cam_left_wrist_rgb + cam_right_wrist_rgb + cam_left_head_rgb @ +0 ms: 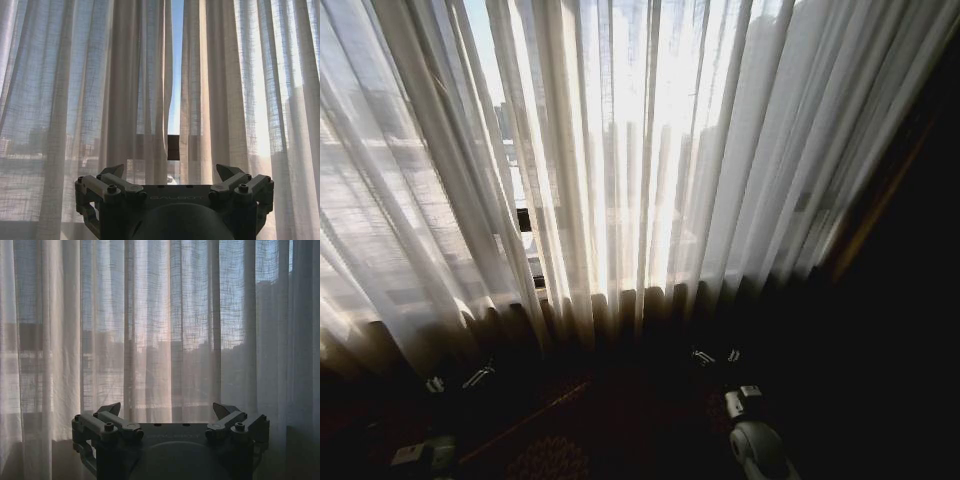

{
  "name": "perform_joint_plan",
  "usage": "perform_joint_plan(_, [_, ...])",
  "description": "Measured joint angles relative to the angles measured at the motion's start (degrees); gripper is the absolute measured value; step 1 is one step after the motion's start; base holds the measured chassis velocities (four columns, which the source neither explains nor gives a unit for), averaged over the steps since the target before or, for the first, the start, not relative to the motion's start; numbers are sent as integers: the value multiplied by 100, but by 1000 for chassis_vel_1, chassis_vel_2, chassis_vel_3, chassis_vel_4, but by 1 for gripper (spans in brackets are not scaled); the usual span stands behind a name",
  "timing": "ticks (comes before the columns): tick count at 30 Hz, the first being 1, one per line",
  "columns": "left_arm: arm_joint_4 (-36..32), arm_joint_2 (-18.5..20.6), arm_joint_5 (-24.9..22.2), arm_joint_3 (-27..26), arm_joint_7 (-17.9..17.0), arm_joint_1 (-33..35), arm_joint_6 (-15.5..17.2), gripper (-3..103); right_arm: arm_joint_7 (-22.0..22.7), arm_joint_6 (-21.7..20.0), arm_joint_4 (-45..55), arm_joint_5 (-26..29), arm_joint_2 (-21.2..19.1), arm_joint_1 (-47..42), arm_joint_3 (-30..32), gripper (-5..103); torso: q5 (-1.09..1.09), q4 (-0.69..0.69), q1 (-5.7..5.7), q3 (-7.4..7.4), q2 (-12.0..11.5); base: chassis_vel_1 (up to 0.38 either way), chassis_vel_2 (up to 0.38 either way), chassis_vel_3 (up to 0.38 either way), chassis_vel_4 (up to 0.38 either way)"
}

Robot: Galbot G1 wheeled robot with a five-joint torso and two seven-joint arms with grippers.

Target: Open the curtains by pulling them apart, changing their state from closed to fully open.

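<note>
The sheer white translucent curtains hang floor-length in long vertical pleats across the bright window, filling the space ahead of the robot. They are nearly closed: a narrow slit of blue sky shows between two panels in the left wrist view, with a dark strip of window frame low in it. At the far right a heavy dark drape hangs in shadow.

The left tool is low and short of the fabric, its fingers spread wide and holding nothing. The right tool sits likewise, fingers wide apart and empty, facing unbroken pleats.

This looks like the approach step (no fabric gripped yet). The next move likely calls for bringing each tool forward to a panel edge beside the slit, closing on a fold, then drawing outward.
</note>
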Motion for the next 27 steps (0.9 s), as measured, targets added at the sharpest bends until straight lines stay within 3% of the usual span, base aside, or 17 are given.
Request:
perform_joint_plan(13, [0, 0, 0, 0, 0, 0, 0, 100, -163, 9, -31, 26, -38, 68, -38, 100, 0, 0, -1, 0, 1, -59, 46, 51, -53])
perform_joint_plan(27, [0, 0, 0, 0, 0, 0, 0, 100, -368, 21, -45, -31, -25, 63, -72, 100, 0, 0, 3, 1, -1, -243, 303, 237, -312])
